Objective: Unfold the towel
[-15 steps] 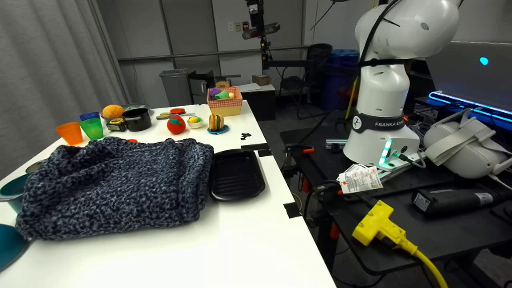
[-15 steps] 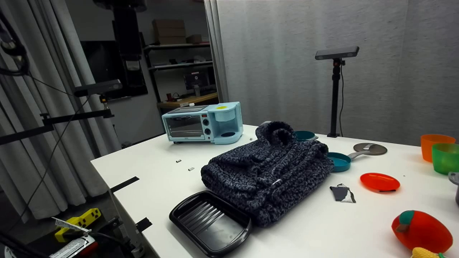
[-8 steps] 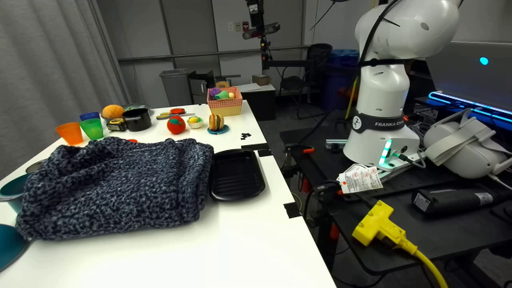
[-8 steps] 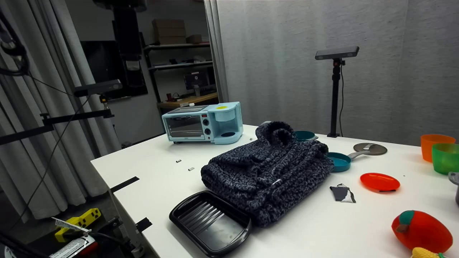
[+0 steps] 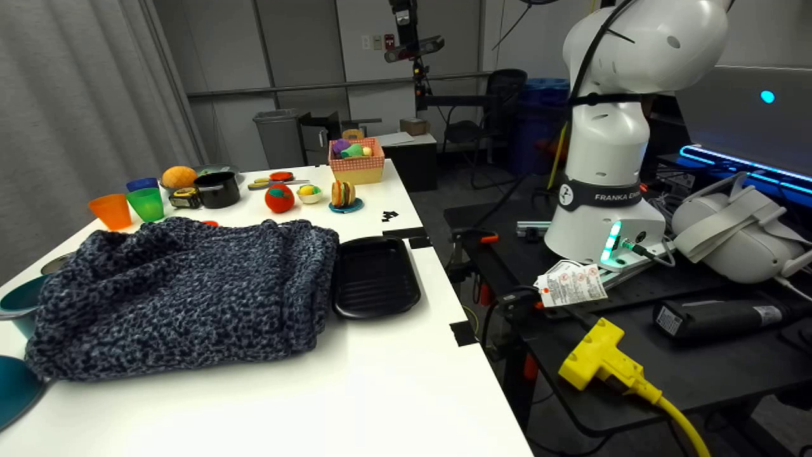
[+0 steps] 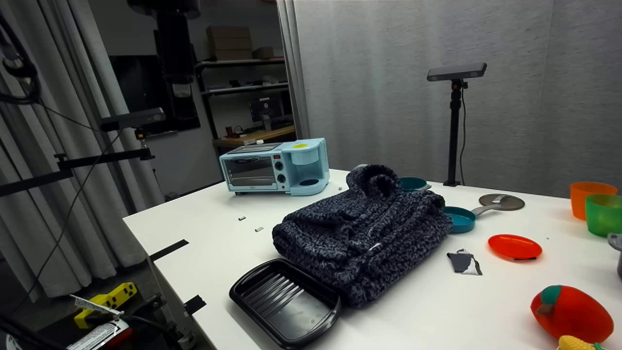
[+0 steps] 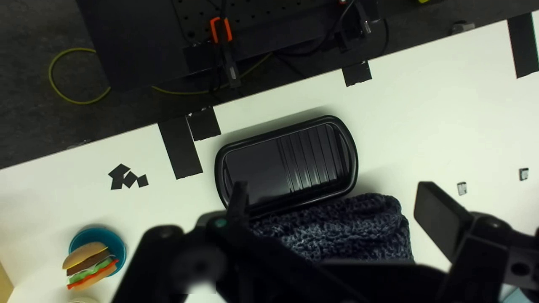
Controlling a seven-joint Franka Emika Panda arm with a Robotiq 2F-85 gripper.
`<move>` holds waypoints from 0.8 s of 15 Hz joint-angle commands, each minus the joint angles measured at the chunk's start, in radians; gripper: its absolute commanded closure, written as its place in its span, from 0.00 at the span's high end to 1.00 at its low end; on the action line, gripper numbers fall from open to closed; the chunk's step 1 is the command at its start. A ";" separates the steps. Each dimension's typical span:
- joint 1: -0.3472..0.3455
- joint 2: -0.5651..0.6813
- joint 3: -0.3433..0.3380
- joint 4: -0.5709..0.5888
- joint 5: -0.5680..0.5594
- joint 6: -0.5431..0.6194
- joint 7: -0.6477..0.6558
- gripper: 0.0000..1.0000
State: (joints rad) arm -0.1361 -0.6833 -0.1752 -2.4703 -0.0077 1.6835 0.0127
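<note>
Towel (image 6: 359,238), speckled navy and grey, lies rumpled and folded over itself on the white worktop (image 6: 204,233), touching the ribbed black tray (image 6: 286,301) near the edge facing the Franka arm (image 5: 606,143). In the wrist view we see the gripper (image 7: 339,206), fingers wide apart. In an exterior view we find a gingham basket (image 5: 358,172) at a worktop corner.

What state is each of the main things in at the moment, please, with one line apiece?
Towel: folded in layers, rumpled, curled over at one end
Gripper: open, holding nothing
Black tray: lying right side up
Toaster oven: door shut
Green cup: upright
Orange cup: upright
Red plate: lying flat
Basket: upright, holding colourful items
Toy burger: assembled, tipped on its side on a blue dish
</note>
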 commanded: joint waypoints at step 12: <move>0.030 0.037 0.080 -0.050 -0.022 0.050 -0.032 1.00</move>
State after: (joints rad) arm -0.1105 -0.5728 -0.1318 -2.4865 -0.0170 1.7602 -0.0326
